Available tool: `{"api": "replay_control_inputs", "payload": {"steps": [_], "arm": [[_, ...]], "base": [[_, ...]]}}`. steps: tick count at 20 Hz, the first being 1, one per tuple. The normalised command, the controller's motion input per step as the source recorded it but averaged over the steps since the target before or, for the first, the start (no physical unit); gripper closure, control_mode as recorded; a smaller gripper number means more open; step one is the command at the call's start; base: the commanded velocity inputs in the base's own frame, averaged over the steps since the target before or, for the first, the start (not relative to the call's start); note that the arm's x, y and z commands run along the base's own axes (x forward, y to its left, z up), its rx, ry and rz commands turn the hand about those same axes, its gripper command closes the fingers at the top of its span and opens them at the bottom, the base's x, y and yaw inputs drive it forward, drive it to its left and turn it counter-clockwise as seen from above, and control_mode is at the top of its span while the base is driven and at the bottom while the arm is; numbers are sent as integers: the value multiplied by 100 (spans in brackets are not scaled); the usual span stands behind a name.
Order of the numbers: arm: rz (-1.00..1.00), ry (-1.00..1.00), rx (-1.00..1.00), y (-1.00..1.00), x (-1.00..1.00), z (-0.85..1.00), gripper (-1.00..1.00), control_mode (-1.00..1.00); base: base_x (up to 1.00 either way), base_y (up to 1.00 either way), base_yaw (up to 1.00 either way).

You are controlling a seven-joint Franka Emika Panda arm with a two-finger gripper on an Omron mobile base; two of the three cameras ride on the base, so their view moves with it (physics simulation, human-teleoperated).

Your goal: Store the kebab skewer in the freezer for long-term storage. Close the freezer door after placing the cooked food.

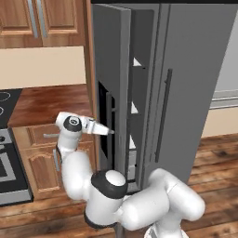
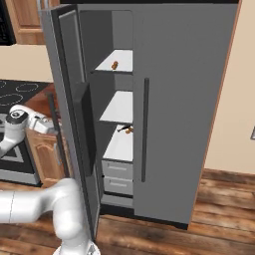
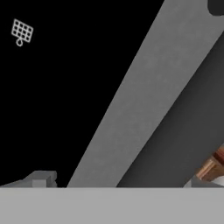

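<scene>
A tiny brown-orange kebab skewer (image 2: 128, 130) on its thin stick lies on a white freezer shelf (image 2: 119, 142), the third level down, above two grey drawers (image 2: 117, 176); a second small brown morsel (image 2: 114, 64) sits on the top shelf. The tall grey freezer door (image 2: 69, 99), with its black dispenser panel and long bar handle, stands swung wide. The white arm's two-finger gripper (image 1: 108, 131) hovers at the door's outer face, fingers spread fully apart and holding nothing. With the food apparently stowed, closing the door looks to be the step in hand: a flat, steady push on the outer face near the free edge should swing it shut without snagging the handle
</scene>
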Motion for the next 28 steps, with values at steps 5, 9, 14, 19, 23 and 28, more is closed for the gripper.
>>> {"api": "replay_control_inputs", "payload": {"steps": [5,9,14,19,23,28], "arm": [[27,-1,12,-100,0,3,-100,-100],[29,2,23,-90,3,10,-100,-100],[23,0,33,-89,5,12,-100,-100],[26,3,41,-87,12,22,-100,-100],[23,-1,26,-41,14,24,-100,-100],[12,-4,3,-7,39,1,-100,-100]], "base": [[0,0,0],[0,0,0],[0,0,0],[0,0,0],[0,0,0],[0,0,0]]}}
